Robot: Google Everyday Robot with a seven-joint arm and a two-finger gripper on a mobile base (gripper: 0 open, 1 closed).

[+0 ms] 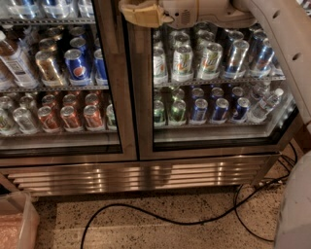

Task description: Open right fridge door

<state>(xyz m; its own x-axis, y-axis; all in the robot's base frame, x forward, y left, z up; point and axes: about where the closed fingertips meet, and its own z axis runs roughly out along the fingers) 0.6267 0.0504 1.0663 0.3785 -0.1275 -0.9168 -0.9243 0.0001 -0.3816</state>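
The fridge (141, 172) is a wide steel two-door drinks cooler with a slatted grille at its base. The right fridge door (142, 121) has a glass pane over shelves of cans and bottles. It looks flush with the left door, which shows Pepsi and red cans. My gripper (130, 12) with tan pads is at the top of the view, at the left steel frame of the right door next to the seam between the doors. My white arm reaches in from the upper right.
A black cable (170, 221) loops over the speckled floor in front of the grille. A clear plastic bin (17, 223) stands at the lower left. The robot's white body (296, 204) fills the lower right corner.
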